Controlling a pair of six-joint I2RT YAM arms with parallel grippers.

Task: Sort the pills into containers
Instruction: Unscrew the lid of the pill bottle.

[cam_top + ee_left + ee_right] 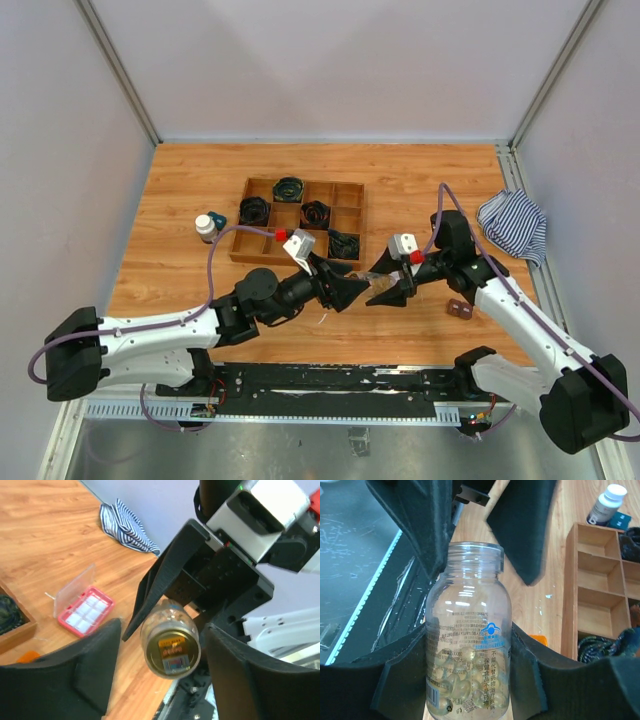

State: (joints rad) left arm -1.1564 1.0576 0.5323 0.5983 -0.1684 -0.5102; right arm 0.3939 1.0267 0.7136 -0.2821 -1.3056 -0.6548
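My right gripper (392,289) (467,630) is shut on a clear vial (381,287) (467,630), held off the table with its capped mouth toward the left arm. Pale round pills (465,685) fill its lower part. My left gripper (352,291) (164,626) stands open around the vial's mouth (170,647), with a gap on each side; its fingers (420,520) flank the neck without touching. The pink box (85,610) (460,309) lies on the table with its clear lid up. A white bottle with a white cap (205,227) (605,502) stands left of the tray.
A wooden compartment tray (352,222) (570,590) with black coils sits at mid-table. A striped cloth (513,225) (125,522) lies at the right edge. A small orange block (538,640) (27,656) rests near the tray's front.
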